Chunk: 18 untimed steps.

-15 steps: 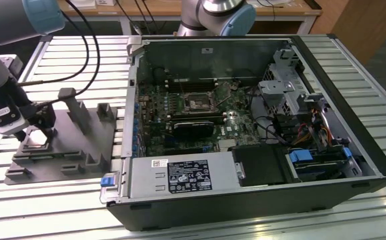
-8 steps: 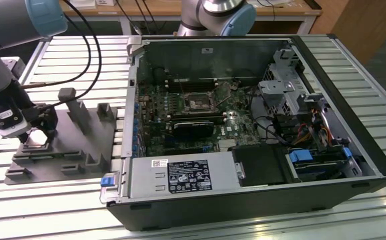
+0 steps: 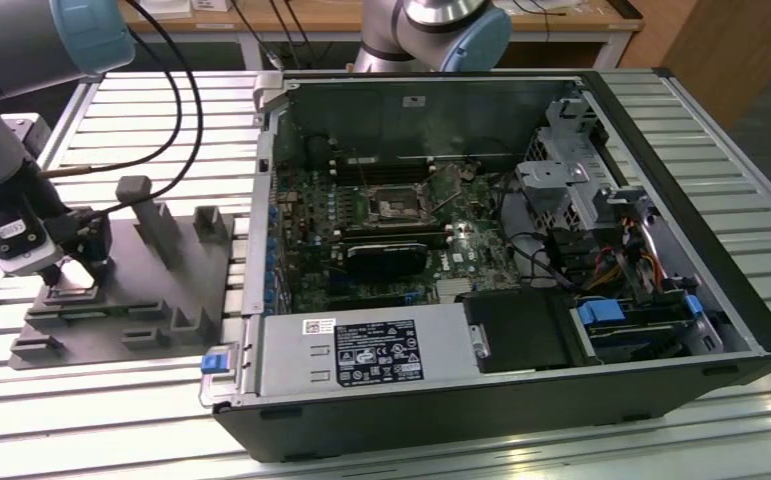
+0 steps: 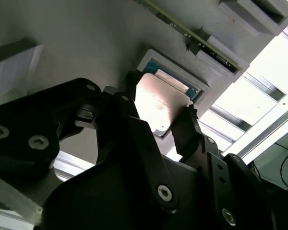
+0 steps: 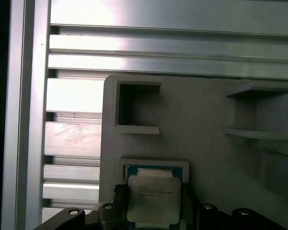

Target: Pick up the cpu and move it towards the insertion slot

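Observation:
The cpu [image 5: 151,195] is a small square chip with a silvery top, sitting between my two black fingers in its pale-framed recess in the grey tray [image 5: 211,158]. In the second wrist view the cpu [image 4: 159,103] catches the light, with a finger standing on each side. My gripper [image 3: 76,277] is only starting to close around it at the exterior view's left, low over the tray [image 3: 145,320]. The insertion slot [image 3: 395,207] is a dark square socket in a metal bracket on the motherboard, near the middle of the exterior view.
Upright posts [image 3: 158,225] rise from the tray beside my gripper. The open computer case [image 3: 492,250] has a raised side wall [image 3: 268,200] between tray and motherboard. A black card [image 3: 388,257] lies just below the socket. Slatted aluminium table [image 3: 118,400] surrounds everything.

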Available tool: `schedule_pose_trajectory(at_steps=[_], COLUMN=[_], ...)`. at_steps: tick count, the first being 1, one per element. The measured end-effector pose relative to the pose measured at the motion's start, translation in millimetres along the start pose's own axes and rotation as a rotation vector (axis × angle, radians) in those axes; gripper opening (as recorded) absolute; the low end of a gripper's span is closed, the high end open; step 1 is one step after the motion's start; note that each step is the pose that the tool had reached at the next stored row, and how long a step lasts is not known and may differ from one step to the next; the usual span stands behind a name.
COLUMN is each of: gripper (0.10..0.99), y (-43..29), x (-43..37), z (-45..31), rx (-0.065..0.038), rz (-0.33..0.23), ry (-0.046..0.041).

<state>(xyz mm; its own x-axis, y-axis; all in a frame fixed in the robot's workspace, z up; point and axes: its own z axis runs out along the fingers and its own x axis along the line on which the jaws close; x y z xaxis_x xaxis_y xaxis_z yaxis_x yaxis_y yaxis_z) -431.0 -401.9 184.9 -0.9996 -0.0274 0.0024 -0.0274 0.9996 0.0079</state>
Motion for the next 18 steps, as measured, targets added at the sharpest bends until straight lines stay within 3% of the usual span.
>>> schedule_pose_trajectory(at_steps=[8,18], gripper=[0.533,0.533], y=[0.1,0.2], x=[-0.2,-0.1], z=[-1.3,-17.8], rx=[-0.001,-0.001], rz=[0.000,0.000], ry=[-0.0012,-0.0004])
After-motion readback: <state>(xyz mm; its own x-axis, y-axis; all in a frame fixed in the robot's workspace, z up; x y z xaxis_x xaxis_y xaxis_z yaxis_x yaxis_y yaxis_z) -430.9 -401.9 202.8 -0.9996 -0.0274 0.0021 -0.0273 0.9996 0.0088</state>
